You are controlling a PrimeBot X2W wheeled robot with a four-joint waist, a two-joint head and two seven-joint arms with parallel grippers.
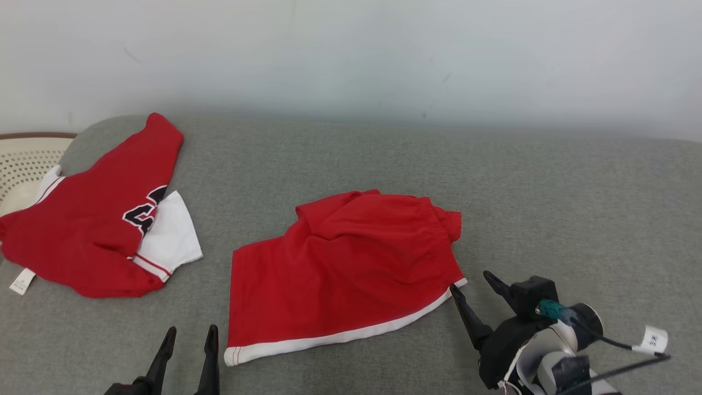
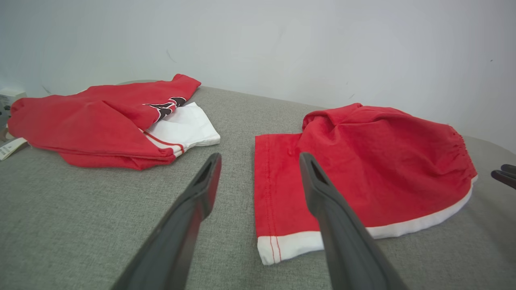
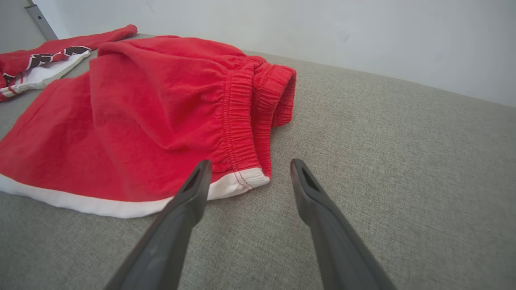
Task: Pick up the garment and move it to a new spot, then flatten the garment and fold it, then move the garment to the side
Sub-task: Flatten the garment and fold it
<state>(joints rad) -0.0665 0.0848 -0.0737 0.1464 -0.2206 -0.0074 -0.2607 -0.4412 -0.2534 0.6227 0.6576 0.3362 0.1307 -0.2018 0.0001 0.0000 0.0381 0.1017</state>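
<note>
The garment, a pair of red shorts [image 1: 345, 263] with a white hem, lies folded over itself in the middle of the grey cushion [image 1: 548, 208]. My left gripper [image 1: 191, 331] stands open just off the shorts' near left corner, empty; its wrist view shows the shorts [image 2: 383, 161] ahead and to the right of the left gripper [image 2: 260, 156]. My right gripper [image 1: 470, 280] is open by the shorts' right corner, touching nothing. In the right wrist view the right gripper [image 3: 250, 162] points at the elastic waistband end of the shorts [image 3: 141, 121].
A red and white jersey [image 1: 93, 236] lies crumpled at the cushion's left end, also seen as the jersey [image 2: 92, 125] from the left wrist. A cream perforated basket [image 1: 22, 164] sits past the left edge. A pale wall [image 1: 384, 55] backs the cushion.
</note>
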